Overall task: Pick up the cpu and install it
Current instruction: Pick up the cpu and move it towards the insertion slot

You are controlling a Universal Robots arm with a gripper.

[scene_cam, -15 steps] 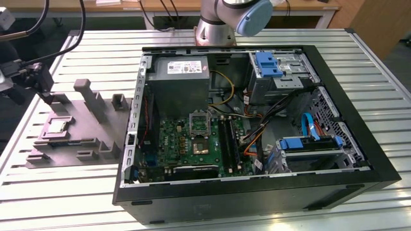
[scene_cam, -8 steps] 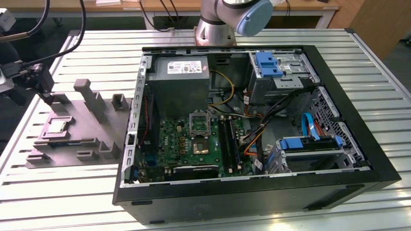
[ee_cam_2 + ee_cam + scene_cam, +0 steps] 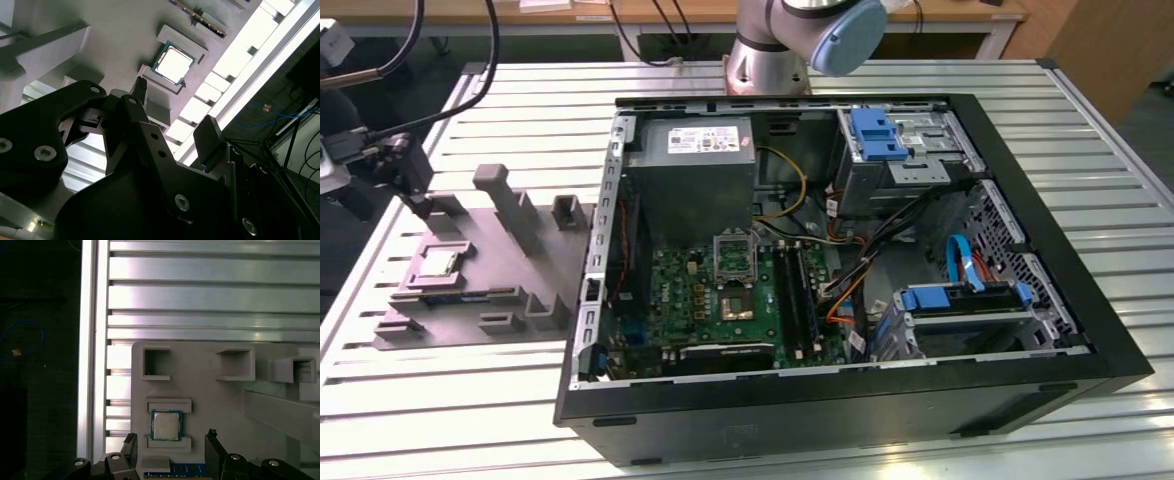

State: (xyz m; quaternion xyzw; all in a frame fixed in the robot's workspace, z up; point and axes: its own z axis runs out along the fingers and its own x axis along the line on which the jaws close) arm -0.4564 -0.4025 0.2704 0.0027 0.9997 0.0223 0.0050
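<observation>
Open black metal computer case (image 3: 854, 410): exterior view's right of large grey plastic tray (image 3: 507, 265). Black two-finger gripper (image 3: 170, 439) hovers over tray, jaws spread (nothing held). Small silvery square cpu (image 3: 166, 425) sits in tray pocket, just ahead, centred between fingers.

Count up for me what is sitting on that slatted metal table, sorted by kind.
Computer case: 1
Grey tray: 1
Cpu, lying in the tray: 1
Memory stick, lying in the tray: 1
Total: 4

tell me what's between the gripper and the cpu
Nothing. In the first wrist view the open gripper hangs above the cpu, seated in the grey tray, with bare air between them.
</observation>
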